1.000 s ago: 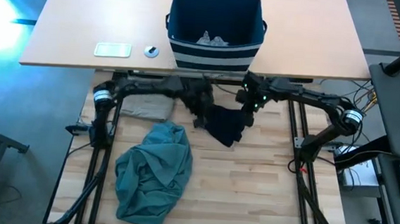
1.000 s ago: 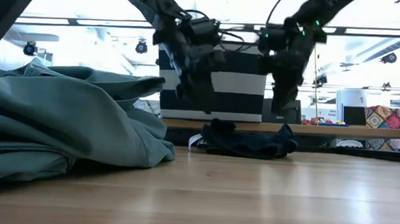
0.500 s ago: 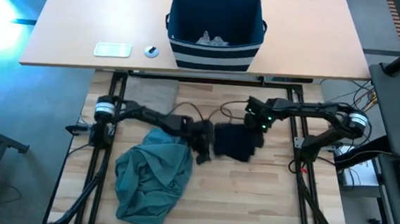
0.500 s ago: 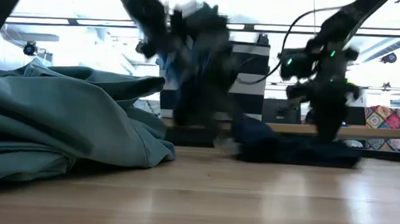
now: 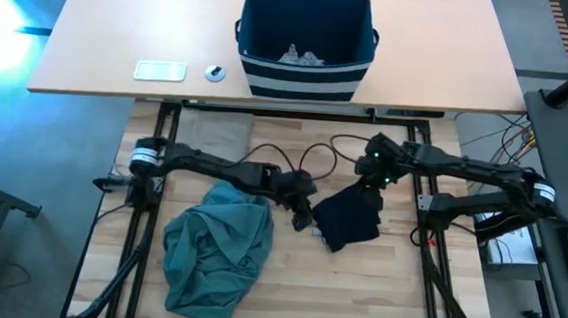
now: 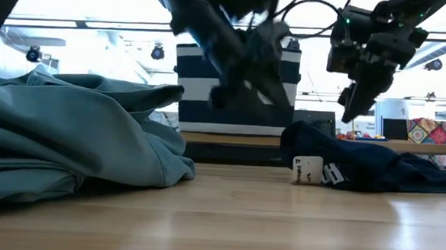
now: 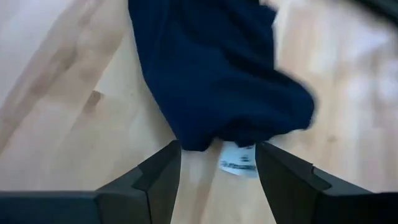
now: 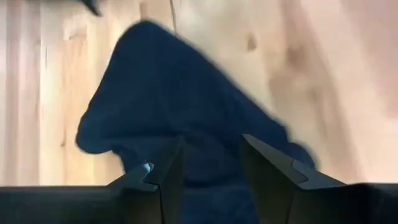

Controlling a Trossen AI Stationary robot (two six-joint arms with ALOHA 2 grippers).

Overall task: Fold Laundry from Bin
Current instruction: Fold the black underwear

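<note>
The navy garment (image 5: 350, 219) lies crumpled on the wooden table, with a white tag (image 6: 308, 171) at its left end. My left gripper (image 5: 305, 219) hovers open just left of it; in the left wrist view the tagged end (image 7: 239, 163) shows between the fingertips. My right gripper (image 5: 370, 188) stands open above the garment's far edge (image 8: 168, 106) and clear of it in the low view (image 6: 350, 109). The teal garment (image 5: 215, 249) lies heaped at the near left. A beige piece (image 5: 211, 132) lies at the far left. The bin (image 5: 303, 80) stands on the desk beyond, with small grey pieces (image 5: 301, 54) inside.
A white flat device (image 5: 160, 70) and a small round thing (image 5: 215, 72) lie on the desk left of the bin. Cables loop between the arms near the table's far edge (image 5: 315, 151). Bare wood lies near and right of the navy garment (image 5: 355, 294).
Both grippers have come from the table's far edge, by the bin, toward its near edge and somewhat to the right. The navy garment lay bunched on the table below them a second ago. It now lies farther near and right, with its tagged end turned toward the left gripper.
</note>
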